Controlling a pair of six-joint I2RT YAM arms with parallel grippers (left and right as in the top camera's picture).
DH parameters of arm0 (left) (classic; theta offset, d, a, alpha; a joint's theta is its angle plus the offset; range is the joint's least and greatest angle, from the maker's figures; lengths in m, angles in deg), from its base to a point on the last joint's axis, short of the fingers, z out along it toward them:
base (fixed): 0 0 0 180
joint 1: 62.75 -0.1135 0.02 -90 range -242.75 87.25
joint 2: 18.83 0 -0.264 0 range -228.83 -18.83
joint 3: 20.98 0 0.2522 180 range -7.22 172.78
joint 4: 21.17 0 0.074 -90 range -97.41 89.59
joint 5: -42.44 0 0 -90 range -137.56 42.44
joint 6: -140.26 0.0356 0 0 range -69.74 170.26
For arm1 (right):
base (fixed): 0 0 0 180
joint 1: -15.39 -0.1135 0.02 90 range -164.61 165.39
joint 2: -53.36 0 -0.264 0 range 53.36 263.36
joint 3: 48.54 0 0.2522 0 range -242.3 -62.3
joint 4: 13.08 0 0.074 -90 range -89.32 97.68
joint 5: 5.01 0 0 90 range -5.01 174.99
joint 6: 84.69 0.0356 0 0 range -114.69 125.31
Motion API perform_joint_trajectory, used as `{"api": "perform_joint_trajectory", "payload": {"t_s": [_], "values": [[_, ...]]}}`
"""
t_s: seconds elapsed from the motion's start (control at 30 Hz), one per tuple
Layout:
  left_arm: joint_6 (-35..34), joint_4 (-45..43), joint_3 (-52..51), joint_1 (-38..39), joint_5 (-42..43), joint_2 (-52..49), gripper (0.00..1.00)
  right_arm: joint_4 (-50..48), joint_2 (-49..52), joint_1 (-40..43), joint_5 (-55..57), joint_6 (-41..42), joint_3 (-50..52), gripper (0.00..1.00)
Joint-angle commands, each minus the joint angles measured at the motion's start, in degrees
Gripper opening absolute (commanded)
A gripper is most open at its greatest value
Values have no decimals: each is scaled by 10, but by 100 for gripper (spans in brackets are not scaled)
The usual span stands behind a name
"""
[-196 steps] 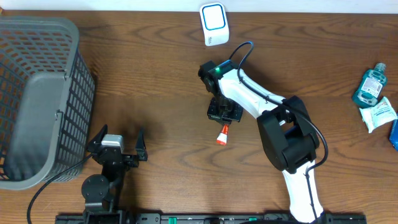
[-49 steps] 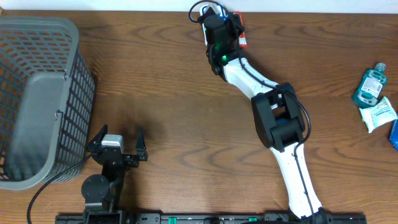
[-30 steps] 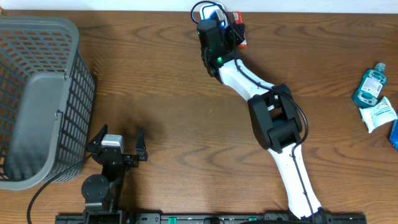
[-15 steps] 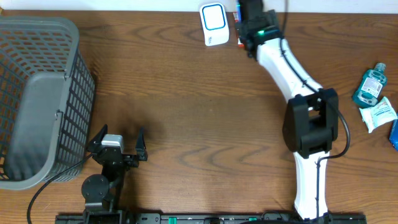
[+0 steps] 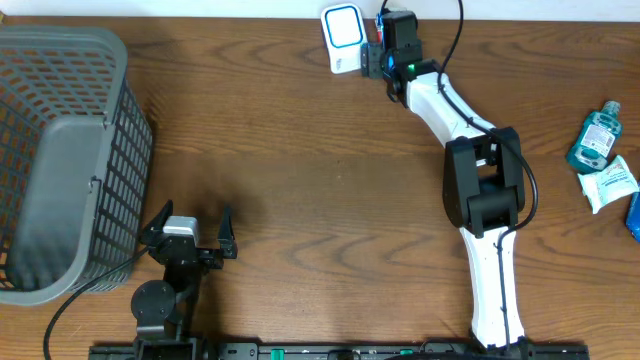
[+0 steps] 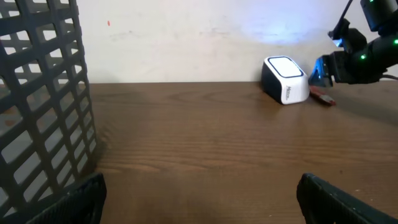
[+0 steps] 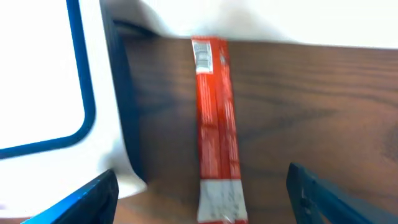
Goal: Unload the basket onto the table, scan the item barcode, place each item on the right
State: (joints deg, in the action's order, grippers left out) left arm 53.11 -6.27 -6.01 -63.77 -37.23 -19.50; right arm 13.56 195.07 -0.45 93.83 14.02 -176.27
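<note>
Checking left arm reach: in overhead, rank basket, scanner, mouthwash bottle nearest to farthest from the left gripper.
1. grey basket, just left of the left gripper
2. white scanner, table's far edge, centre
3. mouthwash bottle, right edge

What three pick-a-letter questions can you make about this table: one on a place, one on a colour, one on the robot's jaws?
1. The basket is: A grey, B yellow, C pink.
2. The red tube lies: A in the basket, B on the table beside the scanner, C atop the scanner.
3. The right gripper has its jaws: A open, B shut on the tube, C shut and empty.
Answers: A, its mesh is grey; B, it lies flat by the scanner's side; A, the jaws stand wide of the tube.
</note>
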Motion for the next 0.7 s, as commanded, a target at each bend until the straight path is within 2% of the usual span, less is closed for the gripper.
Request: {"api": "perform_joint_trajectory", "payload": {"t_s": [0.0, 0.43, 0.67], "values": [[3, 18, -10, 1, 5, 0, 98, -11, 20, 3, 16, 31, -3, 82], [3, 18, -10, 1, 5, 0, 98, 3, 37, 22, -15, 18, -3, 79], [3, 18, -10, 1, 5, 0, 98, -20, 66, 23, -17, 16, -3, 83]]}}
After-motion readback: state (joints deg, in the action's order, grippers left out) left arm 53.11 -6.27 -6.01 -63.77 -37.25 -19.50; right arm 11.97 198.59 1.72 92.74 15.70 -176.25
